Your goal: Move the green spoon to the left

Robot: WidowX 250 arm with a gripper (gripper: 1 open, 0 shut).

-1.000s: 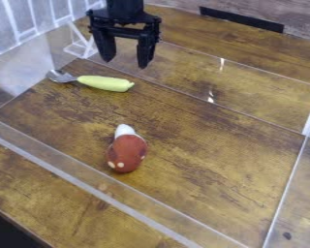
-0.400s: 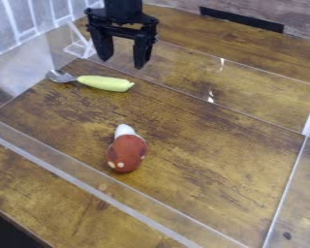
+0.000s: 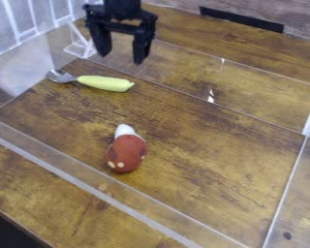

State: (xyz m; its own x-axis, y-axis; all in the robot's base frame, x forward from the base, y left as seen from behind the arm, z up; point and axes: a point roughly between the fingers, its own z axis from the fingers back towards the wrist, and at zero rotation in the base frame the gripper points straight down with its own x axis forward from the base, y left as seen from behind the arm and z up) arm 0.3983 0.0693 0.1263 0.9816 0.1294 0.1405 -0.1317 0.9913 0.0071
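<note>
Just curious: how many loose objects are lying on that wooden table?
2: the green spoon at the left edge, below the gripper, and a red-brown object nearer the middle. None seems hidden.

- You have the green spoon [image 3: 97, 81] lying flat on the wooden surface, in the upper left part of the view; nothing grips it or touches it
- Its handle is yellow-green plastic, long and slim, thickest around the middle and tapering to a rounded end at the right; that handle makes up most of its length
- Its head is small, silver metal, at the left end; the shape of the bowl is too small and blurred for you to read
- It lies nearly level across the view, head to the left, handle to the right, with the handle end dipping slightly lower in the picture
</note>
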